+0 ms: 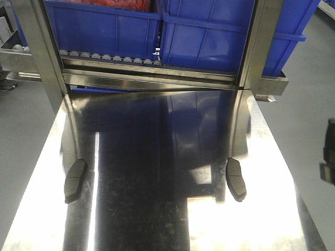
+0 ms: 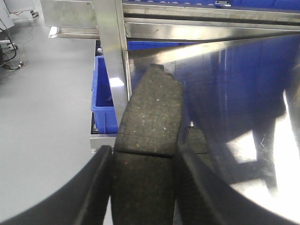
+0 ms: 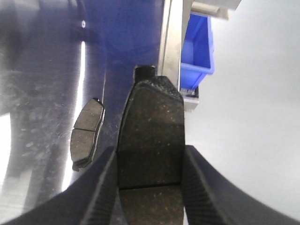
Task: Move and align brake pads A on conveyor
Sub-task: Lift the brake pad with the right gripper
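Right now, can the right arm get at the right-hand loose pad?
Reach, likely yes: the loose pad lies bare on the table beside the right gripper. Grasping, probably not: that gripper is shut on a second pad.

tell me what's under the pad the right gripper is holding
Around the held pad in the right gripper, the steel table and grey floor show. A second pad lies on the table beside it. Directly beneath is covered by the pad and fingers.
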### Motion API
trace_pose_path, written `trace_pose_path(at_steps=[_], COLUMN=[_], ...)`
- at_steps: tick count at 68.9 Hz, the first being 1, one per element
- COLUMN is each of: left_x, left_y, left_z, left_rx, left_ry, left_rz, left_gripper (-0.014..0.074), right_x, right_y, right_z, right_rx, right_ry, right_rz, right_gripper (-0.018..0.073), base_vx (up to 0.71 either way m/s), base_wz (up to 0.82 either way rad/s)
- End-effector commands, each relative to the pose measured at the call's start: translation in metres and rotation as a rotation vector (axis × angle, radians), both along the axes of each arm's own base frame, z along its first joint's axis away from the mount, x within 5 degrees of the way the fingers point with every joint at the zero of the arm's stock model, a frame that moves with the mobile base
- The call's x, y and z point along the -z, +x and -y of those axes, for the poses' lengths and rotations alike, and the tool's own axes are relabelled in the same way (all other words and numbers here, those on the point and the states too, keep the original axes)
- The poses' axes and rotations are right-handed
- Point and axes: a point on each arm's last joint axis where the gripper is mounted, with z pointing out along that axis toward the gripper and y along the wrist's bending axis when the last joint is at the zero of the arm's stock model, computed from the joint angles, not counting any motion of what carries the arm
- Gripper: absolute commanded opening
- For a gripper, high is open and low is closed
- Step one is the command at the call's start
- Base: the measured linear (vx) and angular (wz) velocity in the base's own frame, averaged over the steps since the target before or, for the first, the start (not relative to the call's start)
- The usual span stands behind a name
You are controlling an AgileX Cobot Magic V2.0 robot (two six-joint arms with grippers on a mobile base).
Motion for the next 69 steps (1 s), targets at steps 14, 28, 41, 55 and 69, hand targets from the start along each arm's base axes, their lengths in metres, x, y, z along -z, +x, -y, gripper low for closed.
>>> trace_pose_path(at_steps=[14, 28, 41, 55, 69], left_x=[-0.017, -0.017, -0.017, -0.017, -0.017], left_y=[0.003, 0.003, 0.003, 0.003, 0.003], left_z=[0.000, 0.000, 0.000, 0.000, 0.000], left_rx=[-0.003, -0.003, -0.003, -0.003, -0.003], left_ry=[-0.013, -0.013, -0.013, -0.013, -0.013], left_rz=[0.117, 0.117, 0.117, 0.117, 0.117], left_gripper=[0.0146, 0.0146, 0.0146, 0.0146, 0.0146], right_x=[-0.001, 0.010, 0.010, 0.011, 0.011], right_y=[-0.057, -0.075, -0.075, -0.075, -0.075], right_z=[0.001, 0.001, 0.001, 0.001, 0.001], right_rx=[0.011, 0.014, 0.014, 0.014, 0.014], right_ry=[-0.015, -0.015, -0.014, -0.013, -0.013], right_rz=[0.311, 0.383, 0.383, 0.375, 0.375], right_gripper=[0.0014, 0.0014, 0.0014, 0.0014, 0.0014], base_vx=[0.00, 0.00, 0.00, 0.00, 0.00], base_wz=[0.00, 0.00, 0.00, 0.00, 0.00])
